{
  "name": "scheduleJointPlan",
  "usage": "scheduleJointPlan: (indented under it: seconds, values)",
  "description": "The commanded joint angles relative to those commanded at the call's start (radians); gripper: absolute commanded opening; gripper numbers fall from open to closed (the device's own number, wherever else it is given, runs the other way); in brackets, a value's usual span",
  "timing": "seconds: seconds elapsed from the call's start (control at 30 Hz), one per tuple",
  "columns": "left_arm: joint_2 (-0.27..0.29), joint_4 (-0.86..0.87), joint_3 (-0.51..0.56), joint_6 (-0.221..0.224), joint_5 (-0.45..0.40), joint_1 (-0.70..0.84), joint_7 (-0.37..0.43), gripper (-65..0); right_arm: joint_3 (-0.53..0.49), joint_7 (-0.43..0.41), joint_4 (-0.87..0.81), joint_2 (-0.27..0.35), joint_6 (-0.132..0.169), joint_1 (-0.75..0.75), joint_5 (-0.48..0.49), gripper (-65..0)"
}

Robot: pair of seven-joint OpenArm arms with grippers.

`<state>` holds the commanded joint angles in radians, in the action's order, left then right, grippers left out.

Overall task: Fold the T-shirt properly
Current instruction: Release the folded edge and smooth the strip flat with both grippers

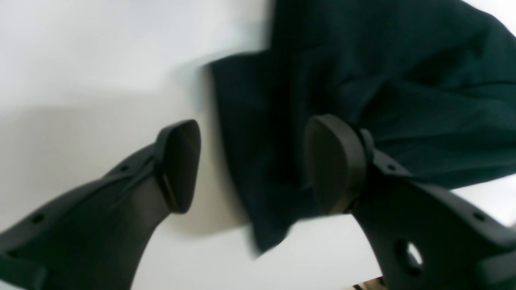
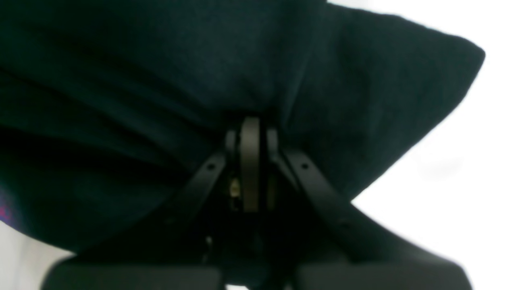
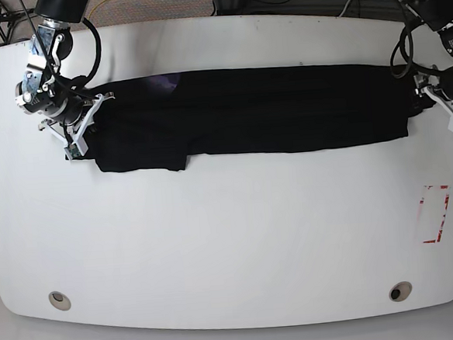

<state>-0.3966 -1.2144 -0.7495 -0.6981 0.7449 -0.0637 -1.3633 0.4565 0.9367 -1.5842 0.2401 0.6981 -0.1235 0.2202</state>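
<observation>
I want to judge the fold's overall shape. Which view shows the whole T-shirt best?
The base view: the T-shirt lies there as one long band. The left wrist view shows only an edge, the right wrist view only pinched cloth.

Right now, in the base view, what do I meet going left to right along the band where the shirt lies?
Right tool, shut on the shirt's left end → black T-shirt, stretched in a long band across the table → left tool, open at the shirt's right end. The red-outlined marking sits lower, near the right edge.
</observation>
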Motion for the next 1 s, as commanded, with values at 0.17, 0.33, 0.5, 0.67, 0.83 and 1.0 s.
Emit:
scheduleJointPlan:
  seconds: [0.17, 0.33, 0.5, 0.67, 0.83, 1.0]
  values:
    - [0.015, 0.005, 0.034, 0.000, 0.005, -0.002, 0.000, -24.2, 0.000, 0.000, 0.000, 0.000, 0.000, 0.002, 0.002, -62.6]
    - [0.032, 0.005, 0.044, 0.000, -0.002, -0.003, 0.000, -24.4, 0.000, 0.000, 0.000, 0.000, 0.000, 0.002, 0.002, -62.6]
    - [0.054, 0.003, 0.071, 0.000, 0.002, -0.002, 0.000, -24.7, 0.000, -0.002, 0.000, 0.000, 0.000, 0.003, 0.002, -62.6]
    - [0.058, 0.000, 0.110, 0.000, -0.005, -0.002, 0.000, -39.4, 0.000, -0.002, 0.000, -0.011, 0.000, 0.003, 0.002, -62.6]
    - [0.060, -0.003, 0.167, 0.000, -0.008, -0.002, 0.002, -58.2, 0.000, -0.002, -0.011, -0.021, 0.000, 0.005, 0.000, -62.6]
    - [0.060, -0.061, 0.164, 0.000, -0.044, -0.003, 0.003, -58.7, 0.000, -0.002, -0.026, -0.028, 0.000, 0.005, 0.000, -62.6]
